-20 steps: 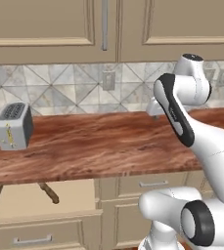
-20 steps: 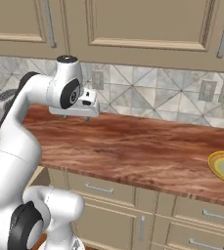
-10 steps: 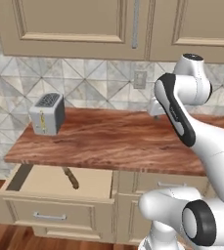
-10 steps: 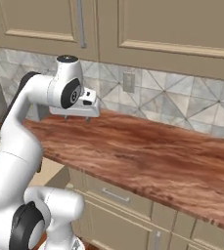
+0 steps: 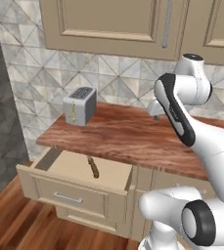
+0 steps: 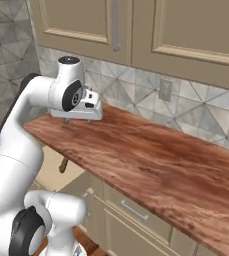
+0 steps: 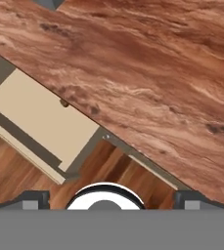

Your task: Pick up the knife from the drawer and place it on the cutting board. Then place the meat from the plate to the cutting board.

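Knife (image 5: pixel 92 167), lying in the pulled-out drawer (image 5: pixel 45 182) at six o'clock from the toaster (image 5: pixel 79 106), awaiting pickup: lowering the empty, wide-spread gripper (image 6: pixel 81 118) from above the counter (image 6: pixel 151 160), aligning jaws across the wooden handle, avoiding the counter's edge.

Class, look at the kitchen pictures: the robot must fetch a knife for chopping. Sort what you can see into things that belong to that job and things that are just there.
Belongs to the job:
- knife, lying in the open drawer
- end effector, open, above the wooden counter

Just there:
- toaster, on the counter
- upper cabinets
- tiled backsplash
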Robot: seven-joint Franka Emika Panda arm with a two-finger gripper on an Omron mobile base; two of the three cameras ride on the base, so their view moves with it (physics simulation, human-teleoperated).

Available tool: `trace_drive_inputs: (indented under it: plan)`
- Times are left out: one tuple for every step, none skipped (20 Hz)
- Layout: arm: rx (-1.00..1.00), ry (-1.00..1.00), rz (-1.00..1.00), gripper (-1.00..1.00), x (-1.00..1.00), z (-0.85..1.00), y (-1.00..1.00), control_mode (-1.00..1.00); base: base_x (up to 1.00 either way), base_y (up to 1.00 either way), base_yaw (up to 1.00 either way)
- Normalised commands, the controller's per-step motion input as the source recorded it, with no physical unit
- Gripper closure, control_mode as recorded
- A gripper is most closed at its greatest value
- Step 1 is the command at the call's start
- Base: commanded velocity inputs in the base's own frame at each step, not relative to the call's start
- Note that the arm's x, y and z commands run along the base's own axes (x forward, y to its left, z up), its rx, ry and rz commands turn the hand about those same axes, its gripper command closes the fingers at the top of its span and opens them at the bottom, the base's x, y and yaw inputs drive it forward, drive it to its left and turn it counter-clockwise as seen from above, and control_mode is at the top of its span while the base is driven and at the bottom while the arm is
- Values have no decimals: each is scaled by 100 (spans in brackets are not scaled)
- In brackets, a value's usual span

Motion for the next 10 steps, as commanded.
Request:
trace_drive_inputs:
  plan:
    - [0, 0, 0, -100, 0, 0, 0, 100, 6, -65, 35]
    - [0, 0, 0, -100, 0, 0, 0, 100, 15, -66, 33]
    - [0, 0, 0, -100, 0, 0, 0, 100, 21, -70, 32]
    - [0, 0, 0, -100, 0, 0, 0, 100, 27, -71, 31]
    - [0, 0, 0, -100, 0, 0, 0, 100, 35, -72, 31]
    - [0, 0, 0, -100, 0, 0, 0, 100, 41, -77, 31]
    - [0, 0, 0, -100, 0, 0, 0, 100, 48, -81, 31]
    - [0, 0, 0, -100, 0, 0, 0, 100, 59, -76, 29]
    - [0, 0, 0, -100, 0, 0, 0, 100, 79, -63, 28]
    - [0, 0, 0, -100, 0, 0, 0, 100, 80, -51, 28]
